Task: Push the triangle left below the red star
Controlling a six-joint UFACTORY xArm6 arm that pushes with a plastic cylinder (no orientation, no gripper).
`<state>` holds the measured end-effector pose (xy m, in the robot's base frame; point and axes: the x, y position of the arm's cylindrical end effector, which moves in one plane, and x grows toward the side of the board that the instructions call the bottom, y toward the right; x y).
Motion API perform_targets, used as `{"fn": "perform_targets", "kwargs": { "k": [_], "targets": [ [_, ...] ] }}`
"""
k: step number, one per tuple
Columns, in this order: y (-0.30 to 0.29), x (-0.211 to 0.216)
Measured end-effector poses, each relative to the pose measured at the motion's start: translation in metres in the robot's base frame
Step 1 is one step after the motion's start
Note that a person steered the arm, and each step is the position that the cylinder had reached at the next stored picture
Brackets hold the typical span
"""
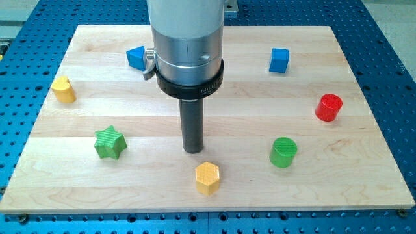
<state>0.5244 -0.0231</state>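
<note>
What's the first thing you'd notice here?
The big silver arm fills the view's top centre, its dark rod ending in my tip just behind the yellow hexagon block. Bright blocks ring the pale wooden board, like the green star block at the view's left.

board: pale wood, smooth, faint grain | rod: dark, matt | arm housing: brushed silvery metal, slight sheen | table: blue perforated metal | green cylinder: smooth, plastic-looking, slightly glossy
</note>
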Motion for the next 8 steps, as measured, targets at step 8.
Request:
{"fn": "perform_targets", "kwargs": {
  "k": [8],
  "targets": [
    [0.007,-0.05]
  ]
}}
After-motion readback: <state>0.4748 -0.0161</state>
